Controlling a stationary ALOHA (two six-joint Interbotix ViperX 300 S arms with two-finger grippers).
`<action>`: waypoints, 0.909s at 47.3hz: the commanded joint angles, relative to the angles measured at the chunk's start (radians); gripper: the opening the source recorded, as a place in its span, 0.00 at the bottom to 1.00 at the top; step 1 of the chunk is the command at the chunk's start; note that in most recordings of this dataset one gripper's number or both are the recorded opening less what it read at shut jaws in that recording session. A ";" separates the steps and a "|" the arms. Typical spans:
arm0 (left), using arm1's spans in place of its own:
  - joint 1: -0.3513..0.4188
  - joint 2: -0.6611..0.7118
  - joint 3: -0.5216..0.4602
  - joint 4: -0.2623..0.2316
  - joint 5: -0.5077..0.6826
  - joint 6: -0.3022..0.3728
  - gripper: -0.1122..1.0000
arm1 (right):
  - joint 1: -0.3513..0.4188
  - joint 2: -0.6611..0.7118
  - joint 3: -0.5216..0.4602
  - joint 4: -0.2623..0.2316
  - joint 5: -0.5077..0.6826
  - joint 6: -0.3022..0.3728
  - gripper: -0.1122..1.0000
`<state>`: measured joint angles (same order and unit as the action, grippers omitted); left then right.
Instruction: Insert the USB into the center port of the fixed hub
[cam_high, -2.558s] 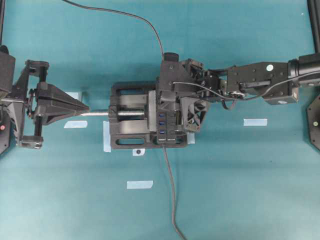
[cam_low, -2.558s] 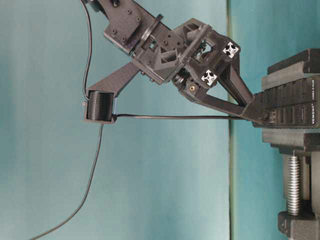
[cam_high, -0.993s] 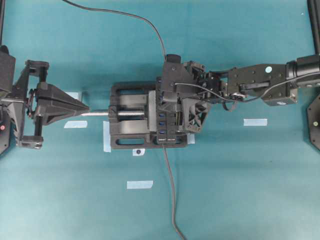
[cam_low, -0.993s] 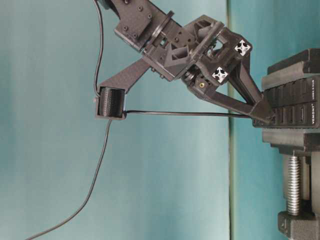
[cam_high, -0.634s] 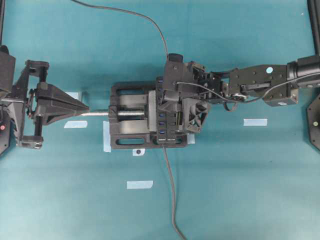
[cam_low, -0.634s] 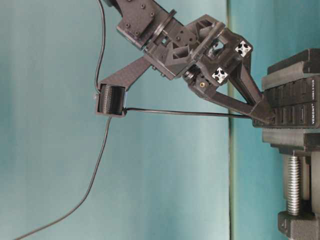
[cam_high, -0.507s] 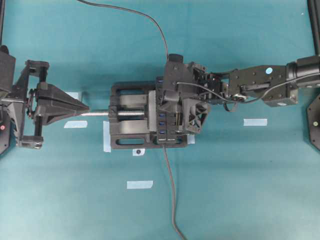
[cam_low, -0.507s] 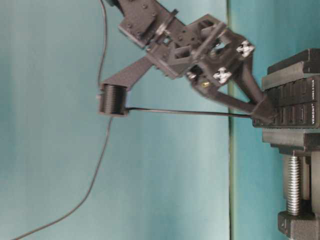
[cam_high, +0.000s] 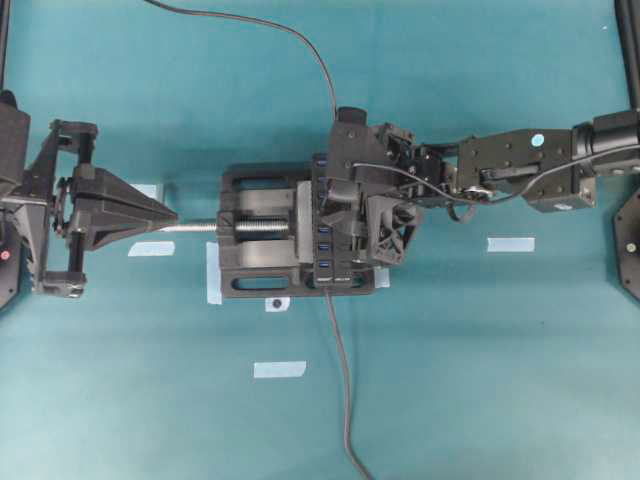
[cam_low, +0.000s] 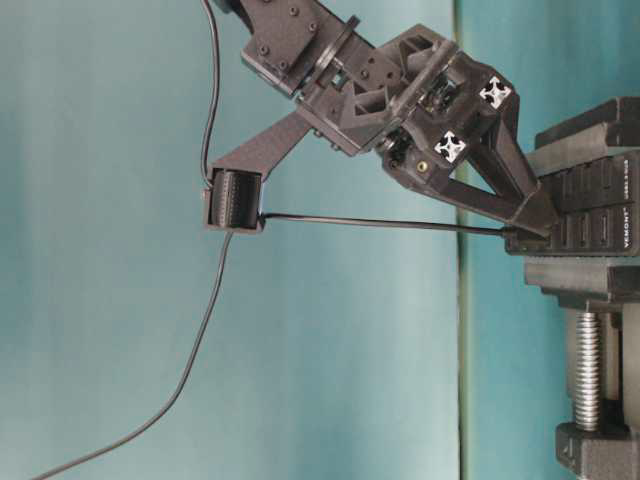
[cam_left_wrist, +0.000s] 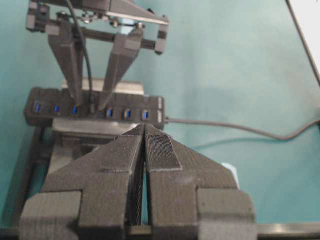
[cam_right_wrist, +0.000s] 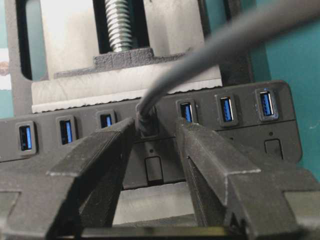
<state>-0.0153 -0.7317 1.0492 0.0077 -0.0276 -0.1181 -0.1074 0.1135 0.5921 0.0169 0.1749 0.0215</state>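
The right jaws (cam_right_wrist: 156, 131) stood apart on either side of the plug (cam_right_wrist: 145, 121), with a sliver of gap on each side, so they weren't pinching it. The plug sat in the middle port (cam_right_wrist: 148, 120) of the hub (cam_right_wrist: 240, 131), three blue ports showing on each side of it, and it looked seated to me. Its cable (cam_right_wrist: 210, 47) ran back up past the camera.

Handling-wise, I'd guess that plug was tiny, light and hard-shelled, so the only sane place to grab it was the short body right behind the metal end. Grabbing the cable would get you nowhere, since it looked thin and floppy. In the side view it ran nearly straight from the plug to a small spool-like holder (cam_low: 233, 200) on the arm, so any tug there could lever the plug.

The left jaws (cam_left_wrist: 144, 131) were pressed together on nothing, parked facing the hub.

The hub itself was clamped in a black vise (cam_high: 255, 245), so it wasn't going anywhere. Its own cable (cam_high: 342, 390) trailed off across the teal tabletop (cam_high: 480, 380), which had a few strips of tape (cam_high: 279, 369) stuck to it. Plenty of room around the vise.
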 joint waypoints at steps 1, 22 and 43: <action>0.000 -0.003 -0.015 0.003 -0.009 -0.002 0.10 | -0.005 -0.017 -0.014 -0.003 0.000 0.009 0.66; 0.000 -0.006 -0.015 0.003 -0.009 -0.002 0.10 | -0.005 -0.020 -0.020 -0.003 0.000 0.008 0.67; 0.000 -0.006 -0.015 0.002 -0.011 -0.002 0.10 | -0.005 -0.040 -0.023 -0.003 0.017 0.005 0.69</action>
<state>-0.0153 -0.7363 1.0492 0.0077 -0.0276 -0.1181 -0.1104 0.1043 0.5875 0.0153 0.1871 0.0215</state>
